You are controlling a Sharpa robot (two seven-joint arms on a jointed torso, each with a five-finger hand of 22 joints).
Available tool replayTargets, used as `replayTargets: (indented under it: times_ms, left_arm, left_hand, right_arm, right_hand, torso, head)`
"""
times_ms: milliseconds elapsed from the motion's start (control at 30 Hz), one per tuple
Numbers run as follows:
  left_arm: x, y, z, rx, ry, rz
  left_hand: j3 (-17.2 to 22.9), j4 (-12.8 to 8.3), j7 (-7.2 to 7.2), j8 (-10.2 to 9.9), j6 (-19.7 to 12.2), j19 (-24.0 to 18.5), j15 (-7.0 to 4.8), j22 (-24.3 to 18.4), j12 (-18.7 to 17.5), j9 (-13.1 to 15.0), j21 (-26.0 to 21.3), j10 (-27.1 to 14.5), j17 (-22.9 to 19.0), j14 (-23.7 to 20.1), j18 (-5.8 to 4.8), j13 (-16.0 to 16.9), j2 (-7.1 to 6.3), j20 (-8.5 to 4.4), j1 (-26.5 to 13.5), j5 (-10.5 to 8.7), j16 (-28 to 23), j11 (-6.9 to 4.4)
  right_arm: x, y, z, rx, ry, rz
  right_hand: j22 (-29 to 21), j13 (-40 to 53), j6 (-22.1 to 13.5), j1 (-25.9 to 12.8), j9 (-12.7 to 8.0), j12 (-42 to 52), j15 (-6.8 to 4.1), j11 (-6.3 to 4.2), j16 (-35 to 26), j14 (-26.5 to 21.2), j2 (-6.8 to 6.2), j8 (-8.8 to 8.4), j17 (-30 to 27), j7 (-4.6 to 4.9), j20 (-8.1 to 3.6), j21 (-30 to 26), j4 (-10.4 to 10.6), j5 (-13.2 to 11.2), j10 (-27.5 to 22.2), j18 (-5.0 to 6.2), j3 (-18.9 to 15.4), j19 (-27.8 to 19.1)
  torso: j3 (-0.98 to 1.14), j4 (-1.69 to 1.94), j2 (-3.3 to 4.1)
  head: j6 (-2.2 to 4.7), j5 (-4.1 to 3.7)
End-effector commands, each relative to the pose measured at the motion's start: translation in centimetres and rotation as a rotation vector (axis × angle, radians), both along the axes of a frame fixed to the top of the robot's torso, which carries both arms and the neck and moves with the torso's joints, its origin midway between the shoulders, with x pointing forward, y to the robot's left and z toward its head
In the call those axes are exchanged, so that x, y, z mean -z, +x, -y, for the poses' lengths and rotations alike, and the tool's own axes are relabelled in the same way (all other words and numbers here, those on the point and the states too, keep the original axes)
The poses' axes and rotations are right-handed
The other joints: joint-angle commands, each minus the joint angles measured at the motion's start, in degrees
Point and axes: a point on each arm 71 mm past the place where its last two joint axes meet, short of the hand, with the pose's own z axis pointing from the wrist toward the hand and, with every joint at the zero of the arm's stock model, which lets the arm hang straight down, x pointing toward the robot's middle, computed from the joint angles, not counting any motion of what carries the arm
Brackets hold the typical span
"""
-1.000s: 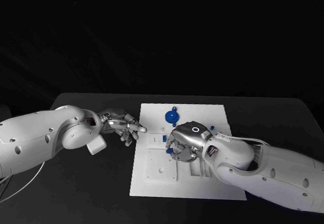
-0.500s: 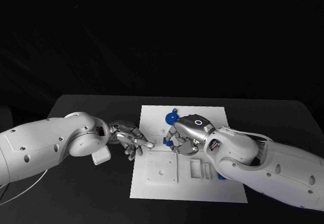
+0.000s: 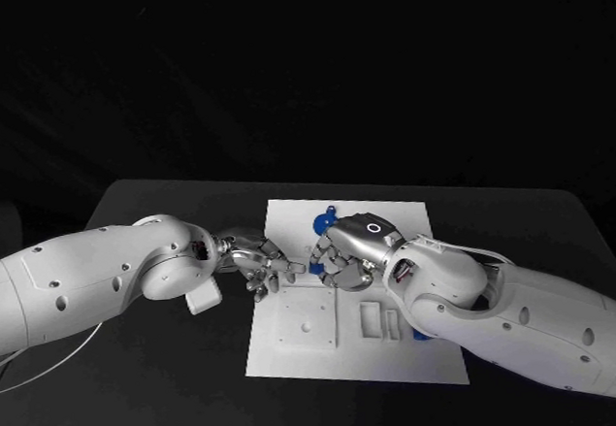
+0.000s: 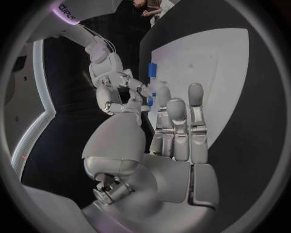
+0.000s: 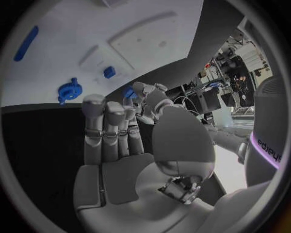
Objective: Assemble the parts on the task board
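While both meet over the task board [image 3: 347, 342], the right robot hand seems to pinch a blue part [image 3: 314, 267]; the left robot hand is spread.

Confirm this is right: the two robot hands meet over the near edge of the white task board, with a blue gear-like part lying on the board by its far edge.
Not quite. In the head view the left robot hand and right robot hand meet over the task board's far half, not its near edge. The rest holds: the blue gear-like part lies by the far edge.
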Motion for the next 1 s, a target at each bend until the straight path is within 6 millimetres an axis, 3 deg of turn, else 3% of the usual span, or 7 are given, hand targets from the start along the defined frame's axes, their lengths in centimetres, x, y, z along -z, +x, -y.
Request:
replayTargets:
  times_ms: [33,467,1000]
  left_arm:
    - [-0.39,0.27,0.4,-0.028,-0.06,0.041]
    - [-0.48,0.34,1.13,-0.008,-0.065,0.076]
    - [-0.4,0.57,1.05,0.009,-0.032,0.104]
  left_hand:
    - [0.2,0.4,0.11,-0.2,-0.4,-0.4,0.05,0.6,0.2,0.9,0.2,-0.5,-0.3,-0.6,-0.23,0.0,-0.32,-0.18,-0.1,-0.14,0.2,0.03]
    - [-1.3,-3.1,0.72,-3.5,-0.3,-0.7,0.44,0.7,-0.8,0.4,-0.2,-1.5,-1.6,-1.1,0.03,-0.9,1.49,0.2,1.2,0.93,0.6,0.54]
    - [-1.8,-4.9,0.82,-4.2,-0.3,-0.6,0.45,0.8,-1.1,-0.1,-0.1,-1.6,-1.8,-1.2,0.1,-1.1,2.47,0.24,2.1,1.01,1.0,0.57]
  right_arm:
    - [-0.11,-0.1,-0.19,-0.009,0.011,0.0]
    - [-0.35,-0.19,-0.61,-0.019,0.023,0.003]
    - [-0.62,-0.16,-0.81,-0.024,0.028,0.006]
  right_hand:
    - [1.7,0.0,0.4,-0.1,0.0,-0.2,-0.33,-0.1,0.1,0.1,-0.32,0.12,0.1,-0.13,-0.5,0.1,0.3,0.4,0.5,-0.78,-0.1,3.0]
    - [1.6,-0.1,0.3,0.1,-0.1,-0.4,-0.32,-0.09,0.0,0.1,-0.42,0.13,0.0,-0.1,-0.49,-0.1,0.5,0.3,0.4,-0.75,0.0,3.0]
    - [1.6,-0.1,0.3,0.2,-0.1,-0.4,-0.32,-0.08,-0.1,0.1,-0.5,0.13,0.0,-0.09,-0.48,-0.1,0.6,0.3,0.4,-0.7,0.0,3.0]
  torso:
    - [0.0,-0.03,0.02]
    - [0.04,-0.01,0.01]
    - [0.02,-0.02,-0.01]
  head:
    - [0.0,-0.08]
    - [-0.3,0.0]
    - [-0.32,-0.12]
